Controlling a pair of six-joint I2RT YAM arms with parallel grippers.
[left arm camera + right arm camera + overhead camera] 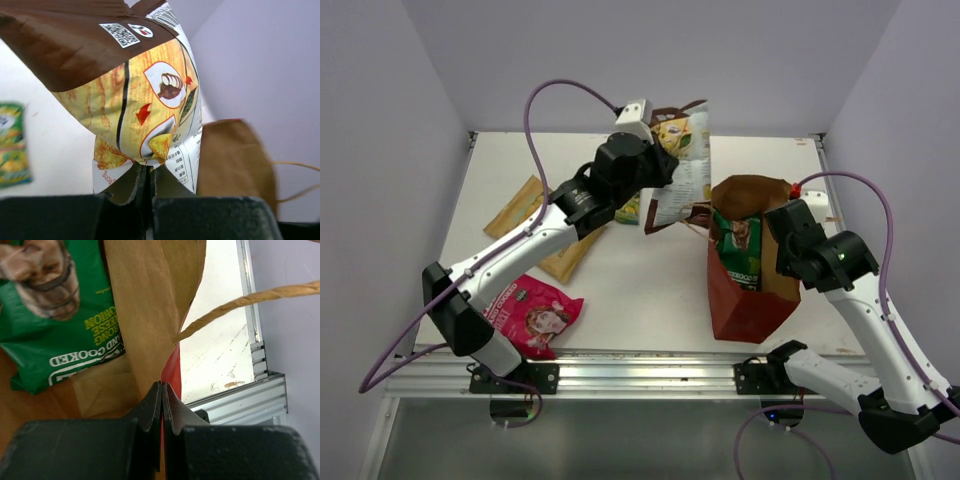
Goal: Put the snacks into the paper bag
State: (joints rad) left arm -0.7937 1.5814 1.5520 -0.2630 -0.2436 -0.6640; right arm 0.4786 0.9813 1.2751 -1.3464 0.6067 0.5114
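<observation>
Top view: the left gripper (663, 172) reaches to the far middle of the table (640, 290) and holds the white-and-brown packet (682, 165) up off the surface, just left of the paper bag (745, 310). The bag stands open at the right with the dark green packet (740, 248) inside it. The right gripper (780, 240) grips the bag's right wall. The pink-red packet (535, 315) lies at the near left. The tan-and-teal packet (530, 215) lies on the left, partly under the left arm, and an edge of the green-yellow packet (630, 210) shows beside that arm.

Left wrist view: the fingers (131, 182) are pinched tight on an edge of the white-and-brown packet (145, 120). The green-yellow packet (11, 145) lies blurred at the left and the bag (232, 160) is at the right.

Right wrist view: the right gripper (162, 390) is clamped narrow on the bag's brown wall (150, 315). The dark green packet (50, 325) sits inside, and a twisted handle (240, 307) crosses over the table (220, 345).
</observation>
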